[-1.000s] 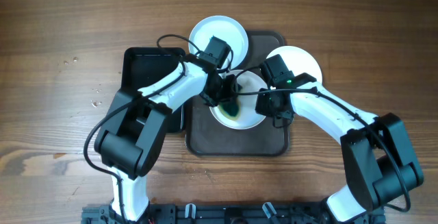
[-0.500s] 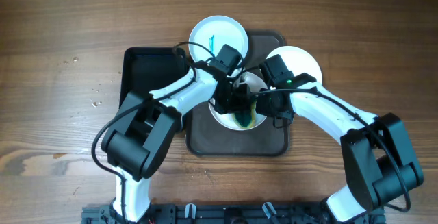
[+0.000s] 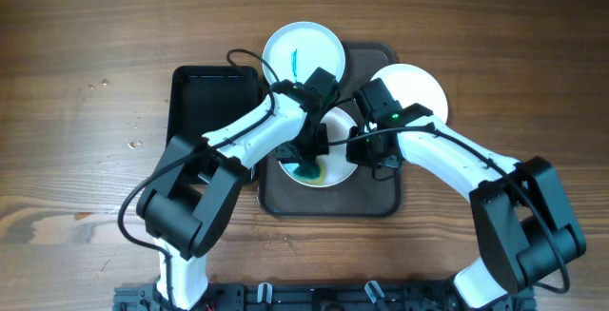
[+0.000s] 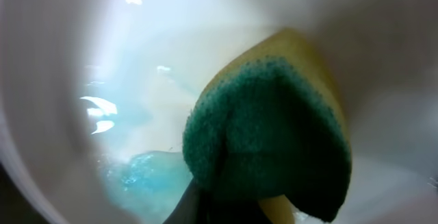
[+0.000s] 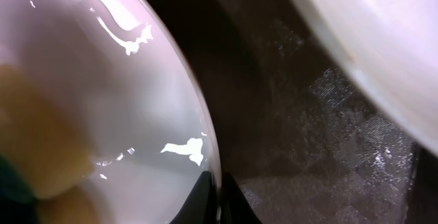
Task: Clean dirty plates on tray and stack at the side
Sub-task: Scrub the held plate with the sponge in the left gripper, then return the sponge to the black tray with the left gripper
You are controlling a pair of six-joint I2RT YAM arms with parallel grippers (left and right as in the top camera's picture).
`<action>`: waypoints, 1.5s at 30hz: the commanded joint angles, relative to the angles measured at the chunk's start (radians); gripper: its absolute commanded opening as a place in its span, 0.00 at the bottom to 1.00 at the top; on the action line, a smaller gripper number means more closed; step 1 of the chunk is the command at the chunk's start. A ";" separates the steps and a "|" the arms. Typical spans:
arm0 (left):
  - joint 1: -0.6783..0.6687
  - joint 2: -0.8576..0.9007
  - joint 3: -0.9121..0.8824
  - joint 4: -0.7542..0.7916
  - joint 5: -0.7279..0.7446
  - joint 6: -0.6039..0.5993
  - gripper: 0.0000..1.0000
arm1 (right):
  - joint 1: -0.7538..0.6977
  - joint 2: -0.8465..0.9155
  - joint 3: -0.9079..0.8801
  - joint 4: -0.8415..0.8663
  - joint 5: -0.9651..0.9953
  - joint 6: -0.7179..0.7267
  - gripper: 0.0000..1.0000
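Right pincer clamps the white round plate on the dark brown tray steady; left pincer, gripping green-yellow sponge, scrubs it

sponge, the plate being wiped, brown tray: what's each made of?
The sponge: soft yellow foam with a coarse green scouring layer, fibrous and matte. The plate: glossy white, sharp highlights; glazed ceramic or hard plastic, cannot tell which. The tray: dark brown, fine woven-looking texture, dull sheen; probably moulded plastic.

Overhead looks straight down at the table; both wrist views sit close against the middle plate.
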 commanded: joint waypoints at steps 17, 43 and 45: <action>0.246 -0.303 0.201 -0.214 0.065 0.053 0.04 | -0.015 0.028 -0.021 -0.029 0.093 -0.077 0.04; 0.568 -0.476 -0.047 -0.080 0.071 0.224 0.86 | -0.015 0.007 0.040 -0.063 0.008 -0.233 0.04; 0.600 -0.524 -0.019 -0.117 0.071 0.224 0.93 | -0.015 -0.023 0.078 -0.111 0.039 -0.234 0.04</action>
